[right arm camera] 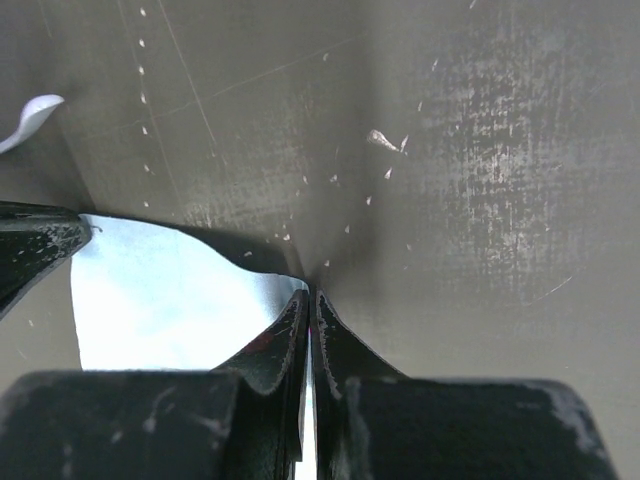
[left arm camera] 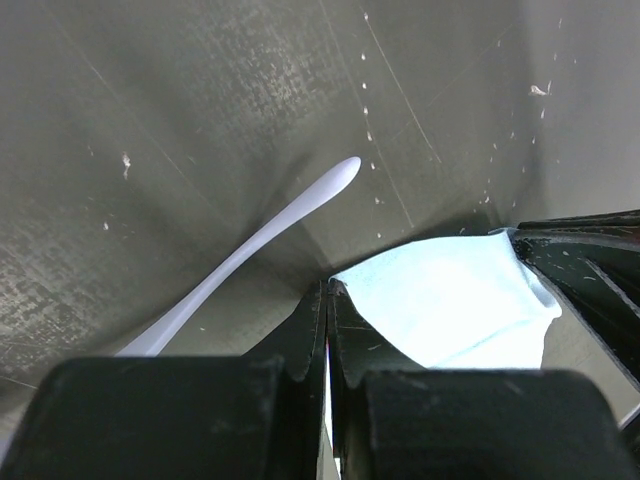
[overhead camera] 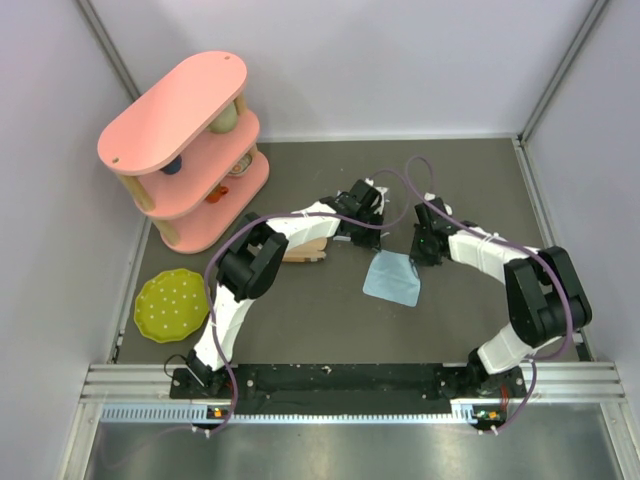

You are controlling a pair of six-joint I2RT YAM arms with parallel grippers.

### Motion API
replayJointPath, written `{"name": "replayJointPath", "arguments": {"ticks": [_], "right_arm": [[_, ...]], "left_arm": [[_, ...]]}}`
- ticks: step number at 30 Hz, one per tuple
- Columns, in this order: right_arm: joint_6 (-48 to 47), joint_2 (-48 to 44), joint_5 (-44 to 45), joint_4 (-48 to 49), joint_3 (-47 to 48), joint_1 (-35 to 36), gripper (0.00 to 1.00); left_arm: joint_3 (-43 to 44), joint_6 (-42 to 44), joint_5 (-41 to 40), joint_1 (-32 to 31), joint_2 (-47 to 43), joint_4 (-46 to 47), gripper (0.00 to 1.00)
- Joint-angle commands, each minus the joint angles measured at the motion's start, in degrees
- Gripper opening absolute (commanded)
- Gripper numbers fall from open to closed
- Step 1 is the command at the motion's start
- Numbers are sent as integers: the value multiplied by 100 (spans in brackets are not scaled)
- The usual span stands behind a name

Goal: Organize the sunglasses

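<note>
Pinching the blue cloth, left pincer and right pincer sit closed beside sunglasses.

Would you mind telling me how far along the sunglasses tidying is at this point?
Little looks done: the thin white sunglasses lie bare on the dark table, not in the brown oblong case. In hand: the left gripper and right gripper each pinch a corner of the light blue square cloth. Casing the glasses probably remains.
</note>
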Motion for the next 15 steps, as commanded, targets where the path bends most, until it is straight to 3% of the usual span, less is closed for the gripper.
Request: {"name": "replayJointPath", "arguments": {"ticks": [1, 15], "right_arm": [[-88, -434, -112, 47, -54, -28, 0], [-88, -1067, -209, -199, -133, -37, 0]], "left_arm": [[-40, 262, -3, -13, -227, -171, 0], [-427, 491, 217, -4, -887, -65, 0]]}}
